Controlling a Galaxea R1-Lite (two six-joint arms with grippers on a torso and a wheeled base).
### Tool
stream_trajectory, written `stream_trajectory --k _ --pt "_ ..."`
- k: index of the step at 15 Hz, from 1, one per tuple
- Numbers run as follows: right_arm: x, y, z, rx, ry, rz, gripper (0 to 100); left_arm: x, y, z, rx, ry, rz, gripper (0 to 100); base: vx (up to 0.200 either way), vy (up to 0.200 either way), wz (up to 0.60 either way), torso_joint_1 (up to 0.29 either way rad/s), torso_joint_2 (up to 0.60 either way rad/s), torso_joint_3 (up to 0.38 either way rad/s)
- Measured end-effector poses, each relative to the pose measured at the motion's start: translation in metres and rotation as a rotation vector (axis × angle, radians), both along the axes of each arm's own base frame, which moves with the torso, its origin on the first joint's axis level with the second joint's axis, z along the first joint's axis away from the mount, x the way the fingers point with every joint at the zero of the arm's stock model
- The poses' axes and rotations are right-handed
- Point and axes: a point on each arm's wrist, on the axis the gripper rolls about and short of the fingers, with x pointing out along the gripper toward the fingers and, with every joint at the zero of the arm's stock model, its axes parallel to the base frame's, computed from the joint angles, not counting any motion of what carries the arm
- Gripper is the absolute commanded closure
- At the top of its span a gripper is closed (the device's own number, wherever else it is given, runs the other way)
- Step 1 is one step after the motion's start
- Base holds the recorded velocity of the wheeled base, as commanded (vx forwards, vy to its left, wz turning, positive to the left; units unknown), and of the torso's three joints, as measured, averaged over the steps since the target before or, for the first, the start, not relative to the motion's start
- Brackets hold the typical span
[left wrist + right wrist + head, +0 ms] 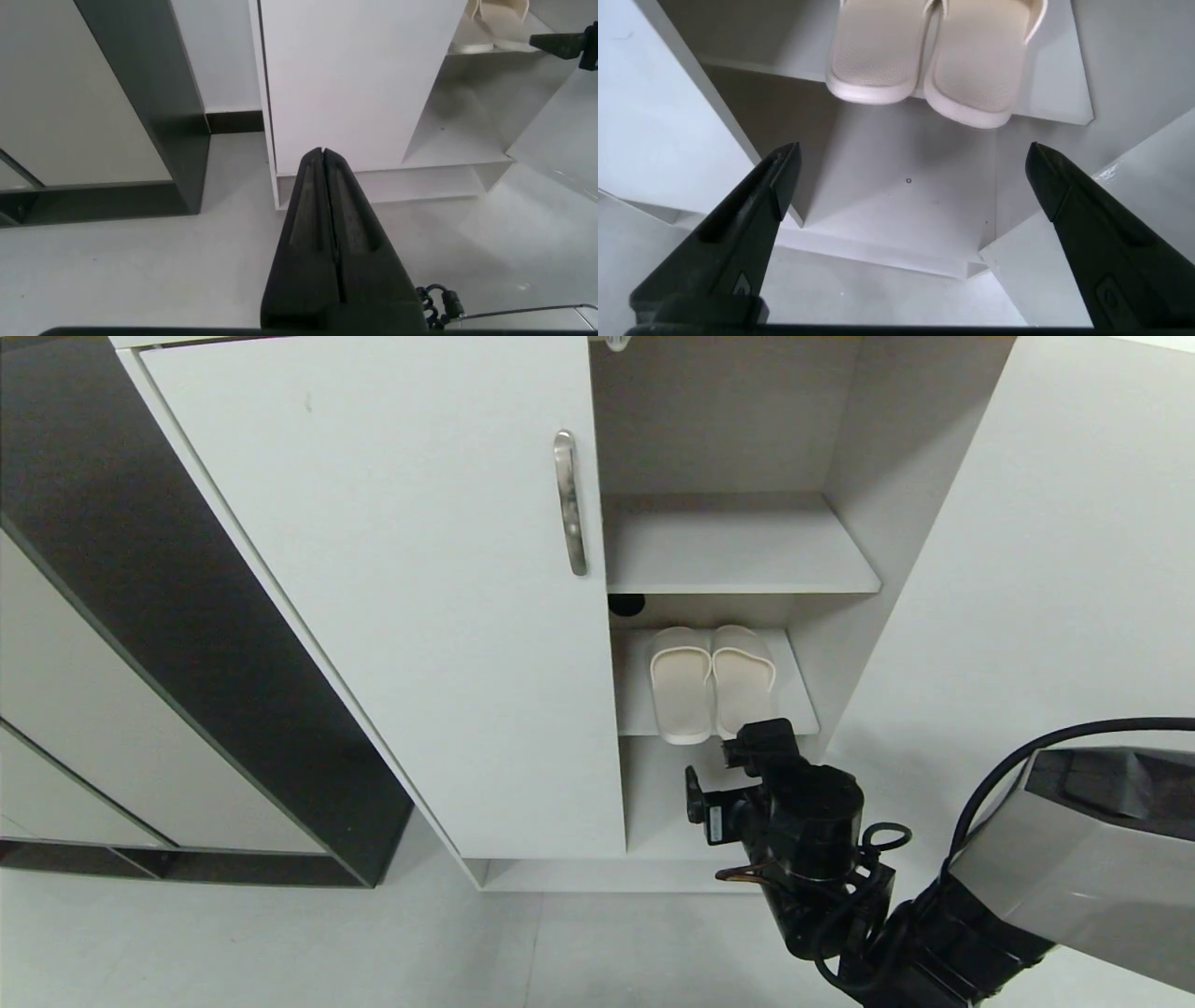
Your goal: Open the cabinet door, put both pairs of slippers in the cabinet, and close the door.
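Cream slippers (686, 691) lie lengthwise, toes pointing inward.

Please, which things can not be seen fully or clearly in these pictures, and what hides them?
1. Head view: the dark object under the upper shelf is partly hidden by that shelf. What it is cannot be told.
2. Head view: everything behind the shut left door is hidden.
3. Left wrist view: the slippers are cut off by the picture's edge.
4. Right wrist view: their far ends are cut off too.

Pale tiled floor (280, 943) beside dark panel (187, 616), perhaps furniture.
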Motion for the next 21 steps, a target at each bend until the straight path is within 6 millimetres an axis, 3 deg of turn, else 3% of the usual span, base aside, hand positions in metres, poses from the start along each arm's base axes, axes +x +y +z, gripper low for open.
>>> stream_trajectory --k 13,21 --pt "0.0013 -0.0025 -0.0022 -0.001 0.000 -0.007 0 0.0000 0.0000 0.0000 0.000 0.000 0.000 100 0.000 0.000 0.00 0.002 0.00 0.177" --pt "0.0038 -0.0073 -0.0070 -0.013 -0.005 -0.014 0 0.0000 0.0000 0.0000 -0.001 0.000 0.000 100 0.000 0.000 0.00 0.000 0.00 0.000"
